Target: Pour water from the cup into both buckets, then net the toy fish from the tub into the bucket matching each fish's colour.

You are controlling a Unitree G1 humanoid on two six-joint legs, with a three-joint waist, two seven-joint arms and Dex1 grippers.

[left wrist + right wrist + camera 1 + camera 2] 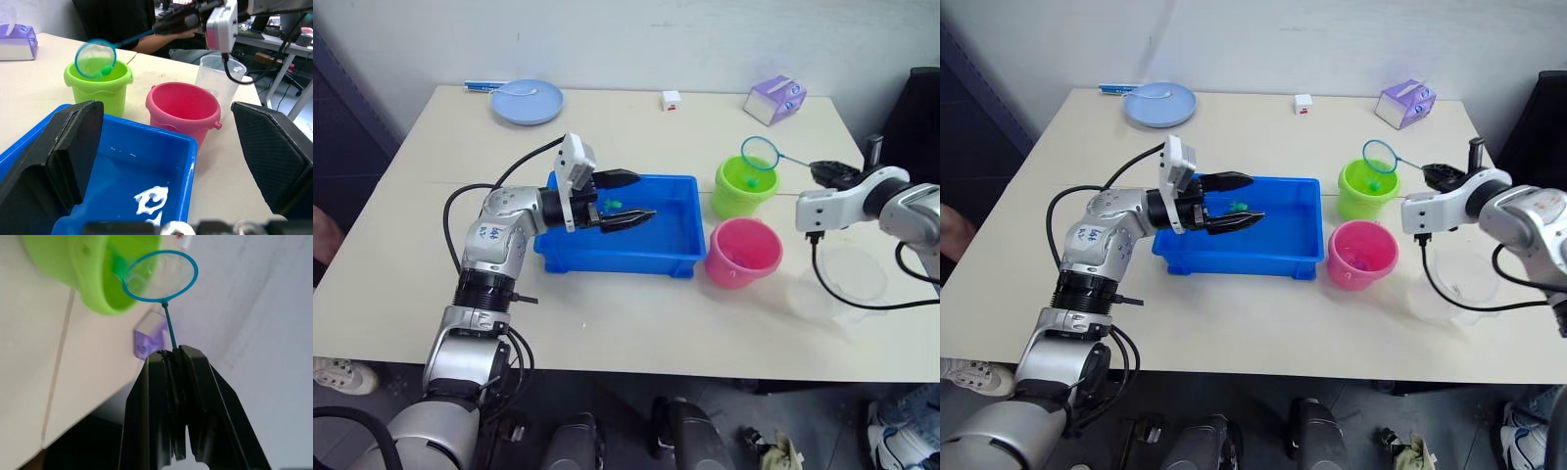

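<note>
Left eye view: right gripper (826,173) at frame right, fingers pinching teal round hand net (760,153), hoop over lime green plastic bucket (743,188), handle running right. Left gripper (628,199) spread over blue rectangular tub (666,245), centre.

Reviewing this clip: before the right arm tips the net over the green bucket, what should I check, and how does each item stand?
1. Right gripper shut on the net handle: ok.
2. Net hoop above the green bucket, not the pink bucket: ok.
3. Fish in the net is green, matching the bucket: ok, a green shape shows at the hoop's lower edge in the left wrist view.
4. Left gripper away from the buckets: ok, it is open over the tub.
5. Cup set down out of the net's path: ok.
6. Water in the buckets: cannot tell.
</note>
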